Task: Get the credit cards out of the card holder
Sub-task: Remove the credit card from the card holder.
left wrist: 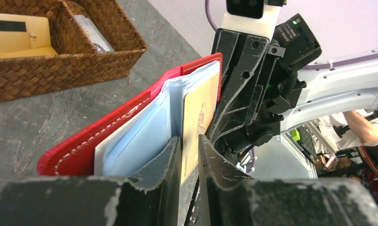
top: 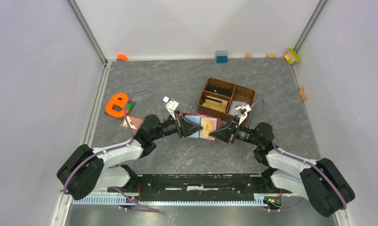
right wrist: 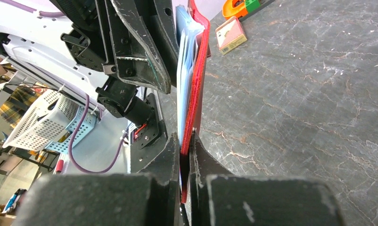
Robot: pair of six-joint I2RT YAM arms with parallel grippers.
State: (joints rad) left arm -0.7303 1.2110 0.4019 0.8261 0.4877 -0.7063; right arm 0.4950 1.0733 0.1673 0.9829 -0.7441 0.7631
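Note:
The red card holder lies open between my two grippers above the table's middle. It shows again in the left wrist view and the right wrist view. Light blue cards and an orange-tan card sit in it; the tan card also shows from above. My left gripper is closing on the tan card's edge. My right gripper is shut on the holder's red cover.
A brown wicker compartment basket stands just behind the holder, with cards and papers in it. An orange tape dispenser and a small reddish card box lie to the left. Small blocks line the back wall.

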